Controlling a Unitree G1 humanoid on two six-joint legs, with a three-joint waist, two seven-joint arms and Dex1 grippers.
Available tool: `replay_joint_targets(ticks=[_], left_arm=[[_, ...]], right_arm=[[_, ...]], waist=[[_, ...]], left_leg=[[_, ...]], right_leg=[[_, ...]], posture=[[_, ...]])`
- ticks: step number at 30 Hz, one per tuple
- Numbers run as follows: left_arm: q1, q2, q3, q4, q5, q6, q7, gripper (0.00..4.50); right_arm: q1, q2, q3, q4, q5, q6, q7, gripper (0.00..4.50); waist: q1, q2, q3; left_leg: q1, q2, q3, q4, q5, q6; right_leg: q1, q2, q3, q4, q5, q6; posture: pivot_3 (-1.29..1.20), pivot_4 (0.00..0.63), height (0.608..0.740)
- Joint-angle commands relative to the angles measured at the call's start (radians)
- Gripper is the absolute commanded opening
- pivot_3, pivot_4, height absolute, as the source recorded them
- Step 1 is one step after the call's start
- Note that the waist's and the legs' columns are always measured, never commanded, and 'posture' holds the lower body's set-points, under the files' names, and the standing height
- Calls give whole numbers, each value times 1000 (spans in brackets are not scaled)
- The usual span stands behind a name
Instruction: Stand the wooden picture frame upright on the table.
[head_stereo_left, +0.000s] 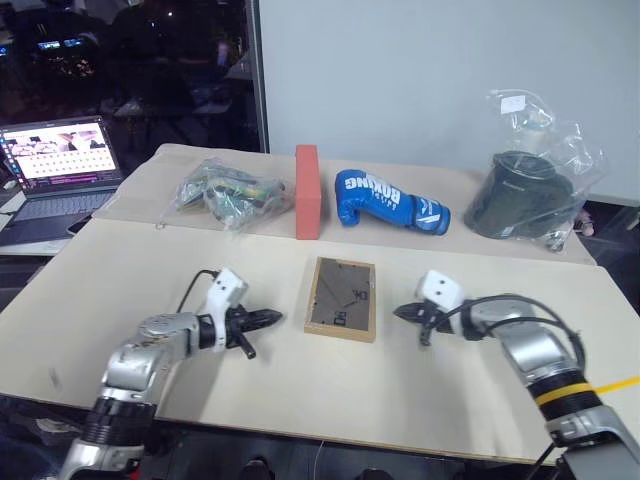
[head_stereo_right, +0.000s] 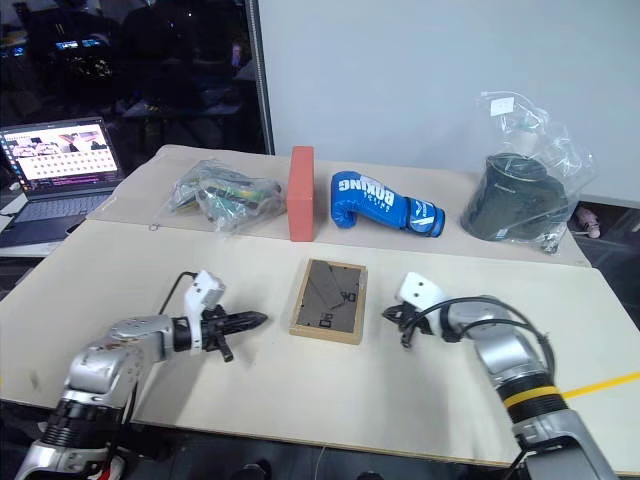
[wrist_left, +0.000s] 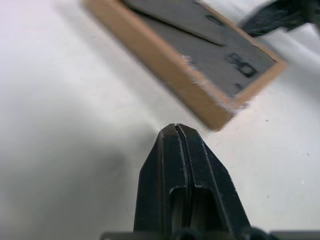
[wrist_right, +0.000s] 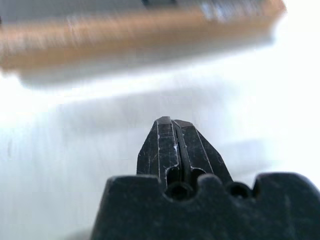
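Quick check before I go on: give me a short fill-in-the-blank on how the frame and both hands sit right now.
1. The picture frame lies flat with its ____ side facing up.
2. The frame lies ____ the left hand and the right hand.
3. Both hands are ____, holding nothing.
4. Behind the frame, a red brick stands beside a blue boxing ____.

Missing words: back; between; shut; glove

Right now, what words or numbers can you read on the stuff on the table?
"BOXING": white letters on the blue boxing glove; the smaller print beside it is too small to read.
Marks on the wooden picture frame back: too small to read.
Laptop screen: too small to read.
White tag on the clear bag: unreadable.
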Motion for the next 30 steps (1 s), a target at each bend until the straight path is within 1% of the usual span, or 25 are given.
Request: replay_joint_targets(ticks=[1,3,4,6,7,8,10,14,16,21,22,24,26,27,28,29,30], left_arm=[[2,-4,109,-78,-157,147,24,1458],[-9,-10,150,-104,-234,244,50,2102],[-21,-20,170,-112,-269,291,74,2401],[-57,-53,222,-113,-344,376,137,3135],[-76,-68,243,-107,-373,415,168,3401],[-91,-76,253,-103,-387,440,195,3769],[-127,-97,276,-79,-404,487,259,4462],[-211,-146,349,-38,-478,594,370,4489],[-240,-150,367,-24,-490,653,417,4489],[-295,-148,419,24,-514,732,484,4489],[-308,-129,403,33,-496,759,497,4489],[-323,-54,306,56,-474,825,502,4489],[-325,36,183,82,-493,847,495,4489],[-329,41,186,107,-536,847,462,4489],[-333,38,204,129,-571,847,432,4500],[-337,41,211,157,-605,847,412,4500],[-339,45,210,183,-626,847,401,4500]], right_arm=[[-13,-19,-58,-24,118,146,105,0],[-22,-28,-70,-59,172,231,154,593],[-27,-32,-71,-71,190,263,169,707],[-36,-39,-71,-92,220,314,196,1464],[-41,-39,-73,-100,235,341,200,1744],[-46,-37,-73,-105,245,360,203,2127],[-54,-30,-69,-111,252,367,204,2164],[-83,3,-67,-81,243,365,168,2164],[-89,13,-64,-75,242,366,168,2164],[-93,23,-59,-64,245,374,185,2164],[-94,25,-59,-61,244,373,186,2164],[-97,31,-61,-45,232,348,173,2164],[-102,39,-67,-28,221,336,150,2164],[-102,32,-57,-28,230,361,173,2164],[-101,26,-49,-29,229,361,184,1654],[-101,26,-44,-23,223,355,184,1451],[-104,28,-41,-14,215,346,179,1056]], waist=[[-7,0,0],[-15,0,1],[-17,0,1],[-20,0,1],[-21,0,1],[-22,0,1],[-25,0,1],[-27,0,1],[-28,0,1],[-31,0,1],[-32,0,1],[-34,0,1],[-42,0,1],[-43,0,1],[-43,0,1],[-42,0,2],[-42,0,2]], left_leg=[[0,0,0,0,0,0],[0,0,0,0,0,0],[-1,0,0,0,0,0],[0,0,0,0,0,0],[0,0,0,0,0,0],[0,0,0,1,0,0],[0,0,0,1,0,0],[0,0,0,1,0,0],[-1,0,0,1,0,0],[-1,0,0,0,0,0],[-1,0,0,0,0,0],[-1,0,0,0,0,0],[0,0,-1,0,0,0],[0,0,-1,0,0,0],[0,0,-1,0,0,0],[-1,0,-1,0,0,0],[-1,0,0,0,0,0]], right_leg=[[0,0,0,0,0,0],[-1,0,0,1,0,0],[-1,0,0,1,0,0],[-1,0,0,1,0,0],[-1,0,0,2,0,0],[-1,0,0,2,-1,1],[-1,0,0,2,-1,2],[-1,0,0,1,-1,2],[-1,0,0,1,-1,2],[-1,0,0,1,0,1],[-1,0,0,1,0,1],[-1,0,0,1,0,1],[-2,1,0,2,0,1],[-2,1,0,1,0,1],[-2,0,0,2,0,1],[-2,0,0,2,0,1],[-2,0,0,2,0,1]], posture=[[0,150,730],[0,150,730],[0,150,730],[0,150,730],[0,150,730],[0,150,730],[0,150,730],[0,150,730],[0,150,730],[0,150,730],[0,150,730],[0,150,730],[0,150,730],[0,150,730],[0,150,730],[0,150,730],[0,150,730]])
